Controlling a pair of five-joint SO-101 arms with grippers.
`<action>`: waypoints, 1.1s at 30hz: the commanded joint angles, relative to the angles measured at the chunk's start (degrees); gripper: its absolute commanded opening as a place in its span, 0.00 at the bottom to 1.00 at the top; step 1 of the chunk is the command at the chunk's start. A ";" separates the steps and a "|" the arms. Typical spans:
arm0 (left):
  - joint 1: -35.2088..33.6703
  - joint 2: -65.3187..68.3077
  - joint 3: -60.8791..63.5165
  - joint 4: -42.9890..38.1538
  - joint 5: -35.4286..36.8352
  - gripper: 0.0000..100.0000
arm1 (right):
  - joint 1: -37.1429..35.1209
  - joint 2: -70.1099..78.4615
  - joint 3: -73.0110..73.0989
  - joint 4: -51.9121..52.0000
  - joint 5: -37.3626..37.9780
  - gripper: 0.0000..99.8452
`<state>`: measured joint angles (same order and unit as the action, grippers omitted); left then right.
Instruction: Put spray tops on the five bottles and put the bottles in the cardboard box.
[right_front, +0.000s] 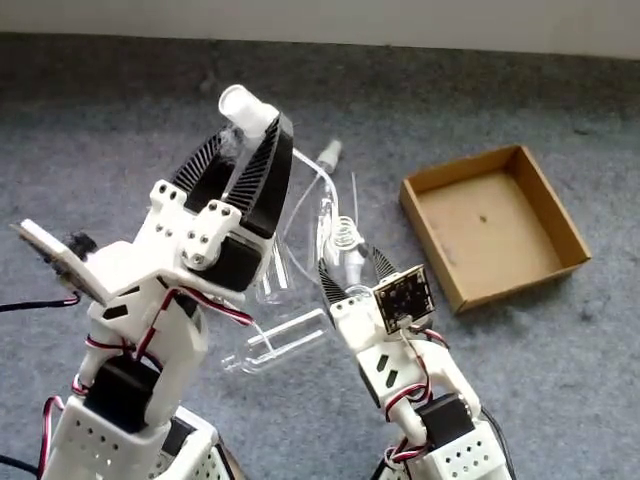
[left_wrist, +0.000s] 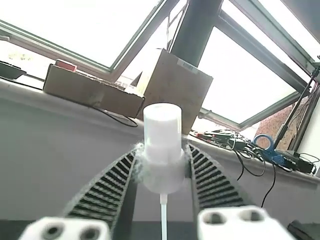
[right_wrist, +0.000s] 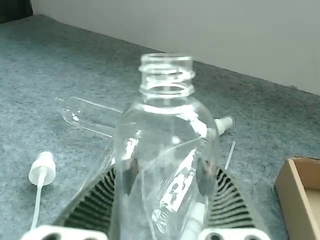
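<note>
left gripper (right_front: 252, 132): high over the table (right_front: 110, 140); fingers closed to the width of a spray top (right_front: 244, 104) and clamped on its collar. The white cap stands beyond the fingertips and the dip tube runs back between the fingers.
loose bottle (right_front: 285, 338): lying on its side on the table between the two arms, at 8 o'clock from the right gripper.
right gripper (right_front: 350, 262): fingers parted only as far as the body of a clear bottle (right_front: 345, 240), one pressed on each side of it. The threaded neck points away from the wrist, uncapped.
top vs bottle: held spray top at 11 o'clock from the held bottle, apart from its neck.
loose spray top (right_front: 328, 153): on the table, 12 o'clock from the right gripper.
cardboard box (right_front: 520, 235): open side up, 3 o'clock from the right gripper, near it.
</note>
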<state>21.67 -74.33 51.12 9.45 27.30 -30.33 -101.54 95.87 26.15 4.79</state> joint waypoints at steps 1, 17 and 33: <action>-0.31 0.13 1.89 -1.76 -0.09 0.00 | -0.04 -1.19 9.36 0.22 0.00 0.08; 4.18 -0.13 6.02 1.85 -0.18 0.00 | -0.04 -1.19 9.36 0.22 0.09 0.08; 3.56 -0.13 -0.48 1.05 -0.44 0.00 | -0.04 -1.19 9.36 0.22 0.09 0.08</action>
<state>24.22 -73.89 54.29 11.47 27.30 -30.42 -101.54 95.87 26.15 4.79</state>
